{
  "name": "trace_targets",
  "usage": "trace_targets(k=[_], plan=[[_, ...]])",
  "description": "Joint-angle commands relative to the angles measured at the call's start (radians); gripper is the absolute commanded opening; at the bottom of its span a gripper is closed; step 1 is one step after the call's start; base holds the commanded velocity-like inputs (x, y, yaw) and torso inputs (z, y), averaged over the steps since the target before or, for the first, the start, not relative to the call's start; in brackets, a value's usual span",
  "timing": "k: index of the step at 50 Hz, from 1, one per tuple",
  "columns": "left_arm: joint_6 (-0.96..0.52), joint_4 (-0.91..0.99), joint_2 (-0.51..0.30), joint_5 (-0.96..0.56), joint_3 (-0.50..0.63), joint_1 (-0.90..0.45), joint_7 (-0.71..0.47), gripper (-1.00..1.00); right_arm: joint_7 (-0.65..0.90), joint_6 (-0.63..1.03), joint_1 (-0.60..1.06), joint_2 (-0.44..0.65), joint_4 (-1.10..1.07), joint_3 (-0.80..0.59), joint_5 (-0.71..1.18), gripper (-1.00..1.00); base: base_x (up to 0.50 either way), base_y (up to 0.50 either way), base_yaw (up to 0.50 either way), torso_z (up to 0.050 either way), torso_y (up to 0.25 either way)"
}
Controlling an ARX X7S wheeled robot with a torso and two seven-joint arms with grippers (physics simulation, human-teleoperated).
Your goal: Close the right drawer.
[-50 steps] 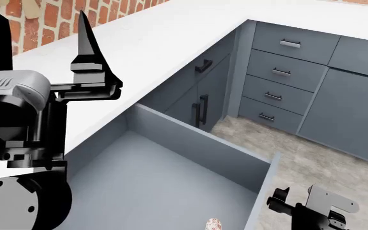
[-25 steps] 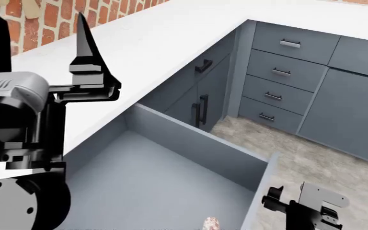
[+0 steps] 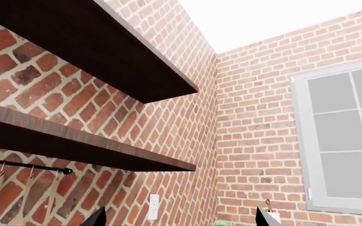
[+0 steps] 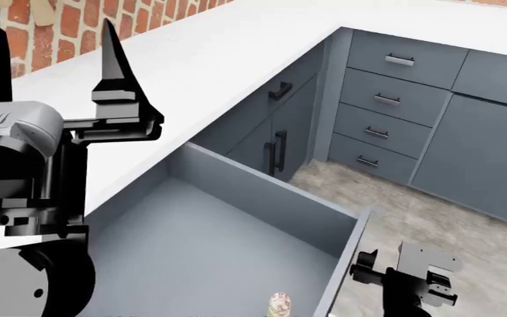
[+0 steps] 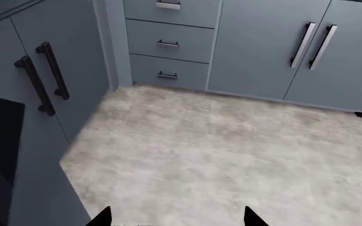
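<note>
The right drawer [image 4: 236, 191] stands pulled out under the white counter, and its plain grey inside shows in the head view. Its front panel [image 4: 340, 267] is seen edge-on; the handle is hidden. My right gripper [image 4: 396, 272] sits low, right against the outer face of that panel. In the right wrist view it [image 5: 176, 219] is open, with only floor between its tips. My left gripper [image 4: 53, 58] is raised above the counter at the left, open and pointing up. In the left wrist view it [image 3: 181, 220] faces a brick wall.
A small pale-capped object [image 4: 278, 305] lies in the drawer near its front. Cabinet doors with black handles [image 4: 276, 150] stand beside the drawer. Stacked narrow drawers with silver handles [image 4: 381, 99] stand across the floor [image 5: 218, 141]. Wooden shelves [image 3: 105, 52] hang on the wall.
The drawer front has shifted inward, toward the cabinet, and my right gripper has moved with it. The left arm has drifted slightly left.
</note>
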Motion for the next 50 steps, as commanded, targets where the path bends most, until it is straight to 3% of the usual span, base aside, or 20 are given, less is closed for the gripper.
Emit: trace_targets(k=[1, 32, 50], plan=[[0.009, -0.003, -0.001, -0.001, -0.001, 0.007, -0.002, 1.00, -0.013, 0.020, 0.003, -0.030, -0.023, -0.056, 0.018, 1.00, 0.00, 0.00, 0.00, 0.000, 0.000], [0.029, -0.014, -0.009, -0.002, -0.002, 0.014, -0.001, 1.00, -0.067, -0.048, 0.132, -0.086, 0.187, -0.186, -0.019, 1.00, 0.00, 0.00, 0.00, 0.000, 0.000], [0.033, -0.012, -0.018, -0.005, -0.005, 0.020, -0.004, 1.00, -0.097, -0.027, 0.138, -0.110, 0.160, -0.243, 0.009, 1.00, 0.00, 0.00, 0.00, 0.000, 0.000]])
